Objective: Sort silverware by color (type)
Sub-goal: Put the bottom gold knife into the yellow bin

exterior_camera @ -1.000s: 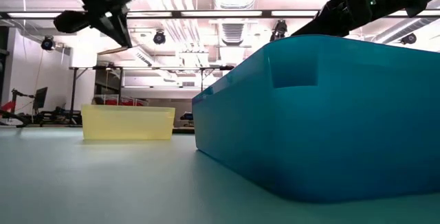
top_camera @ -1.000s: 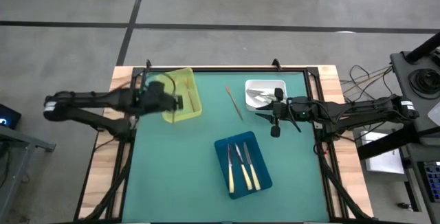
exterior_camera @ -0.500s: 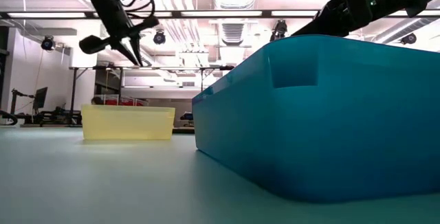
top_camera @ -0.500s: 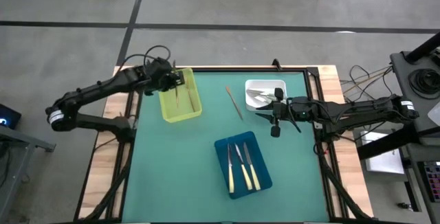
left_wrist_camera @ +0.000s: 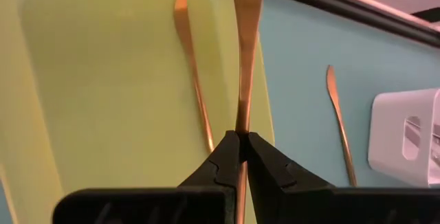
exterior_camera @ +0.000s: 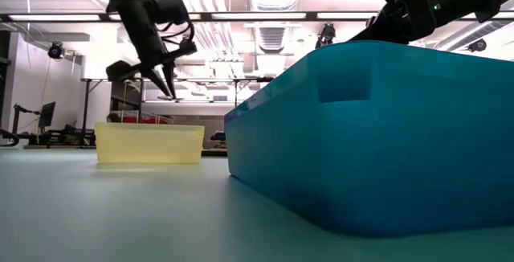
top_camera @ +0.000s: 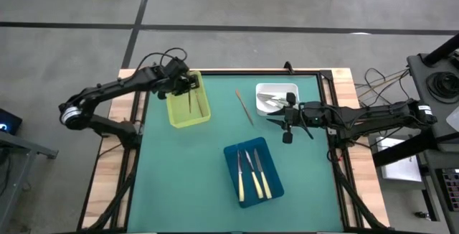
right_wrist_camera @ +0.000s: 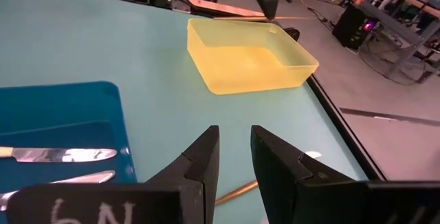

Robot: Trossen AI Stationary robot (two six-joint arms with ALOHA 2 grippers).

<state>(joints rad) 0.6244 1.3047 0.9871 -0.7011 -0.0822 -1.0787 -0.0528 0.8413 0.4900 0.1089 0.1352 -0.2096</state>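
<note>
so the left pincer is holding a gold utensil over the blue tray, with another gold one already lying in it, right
Not the blue tray. The left pincer is shut on a gold utensil above the yellow tray, where another gold utensil already lies. The left wrist view shows it; the high view confirms that arm is at the yellow tray.

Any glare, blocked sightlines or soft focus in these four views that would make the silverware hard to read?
Low view: ceiling lights wash out the background, and the blue tray fills the foreground, hiding any silverware. Left wrist view: the left gripper and its gold-copper utensil look soft up close. High view: even light, utensils tiny. Right wrist view: clear; the yellow tray is lightly translucent.
</note>
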